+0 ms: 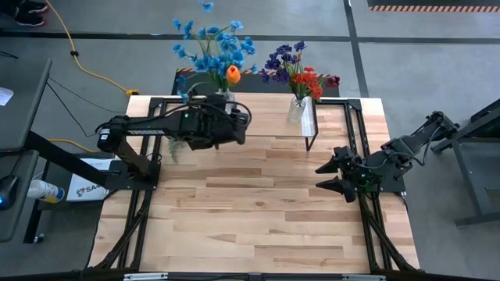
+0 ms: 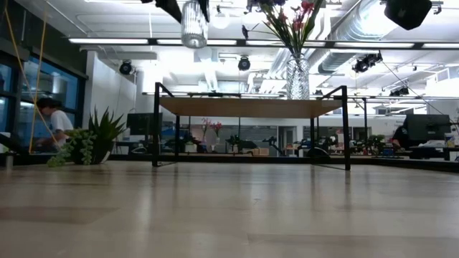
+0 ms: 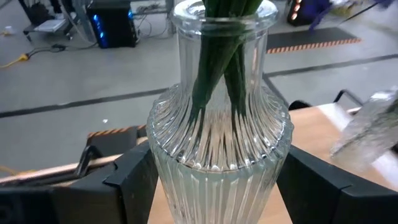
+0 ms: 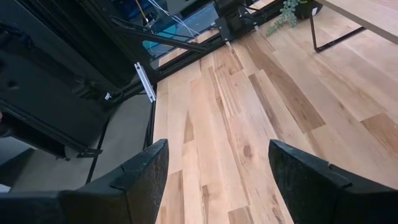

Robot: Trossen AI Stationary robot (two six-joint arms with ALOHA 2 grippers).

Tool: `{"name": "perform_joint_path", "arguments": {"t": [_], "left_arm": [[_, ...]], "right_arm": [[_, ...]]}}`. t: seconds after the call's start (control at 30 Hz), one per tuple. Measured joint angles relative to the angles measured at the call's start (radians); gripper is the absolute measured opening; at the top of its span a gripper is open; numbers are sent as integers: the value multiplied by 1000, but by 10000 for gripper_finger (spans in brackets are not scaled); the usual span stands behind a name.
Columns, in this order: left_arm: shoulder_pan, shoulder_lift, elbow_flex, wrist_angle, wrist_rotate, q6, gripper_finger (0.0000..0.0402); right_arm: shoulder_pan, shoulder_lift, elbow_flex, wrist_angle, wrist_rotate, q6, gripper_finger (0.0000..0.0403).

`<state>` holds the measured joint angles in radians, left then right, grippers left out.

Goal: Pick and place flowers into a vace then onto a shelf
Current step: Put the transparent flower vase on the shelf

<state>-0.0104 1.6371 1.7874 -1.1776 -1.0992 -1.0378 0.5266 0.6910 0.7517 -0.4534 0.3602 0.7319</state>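
A ribbed clear glass vase [image 3: 217, 124] holding the blue flowers [image 1: 209, 45] and one orange bloom [image 1: 233, 75] hangs in the air above the shelf's left end. My left gripper [image 3: 221, 186] is shut on it. In the low view this vase [image 2: 193, 25] shows high over the shelf [image 2: 251, 107]. A second vase [image 2: 297, 75] with red and purple flowers [image 1: 301, 70] stands by its base on the right end of the shelf [image 1: 266, 117]. My right gripper [image 1: 334, 176] waits open at the table's right edge, holding nothing. My left gripper pinches the vase's ribbed body below its shoulder [image 3: 163, 177] between its two fingers [image 3: 134, 180], one on each side. The fingers come from the table's front, nearly level and slanting a little down. The vase is upright and lifted clear of the shelf, the stems standing in its neck.
A small spiky green potted plant [image 2: 90, 143] stands on the table left of the shelf, under my left arm. Black frame rails [image 1: 359, 148] run along the table's left and right sides. Bare plank tabletop [image 1: 250, 211] lies in front of the shelf.
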Motion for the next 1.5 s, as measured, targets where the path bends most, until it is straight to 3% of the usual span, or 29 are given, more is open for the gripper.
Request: {"name": "perform_joint_path", "arguments": {"t": [0.17,0.63,1.5], "left_arm": [[-1,0,-9,87,-27,71,308],[0,2,-207,308,25,129,308],[-27,0,-331,319,-18,35,308]], "right_arm": [[0,0,0,-2,2,-7,266],[0,0,0,-2,-5,-15,266],[0,0,0,-5,-30,-15,266]]}}
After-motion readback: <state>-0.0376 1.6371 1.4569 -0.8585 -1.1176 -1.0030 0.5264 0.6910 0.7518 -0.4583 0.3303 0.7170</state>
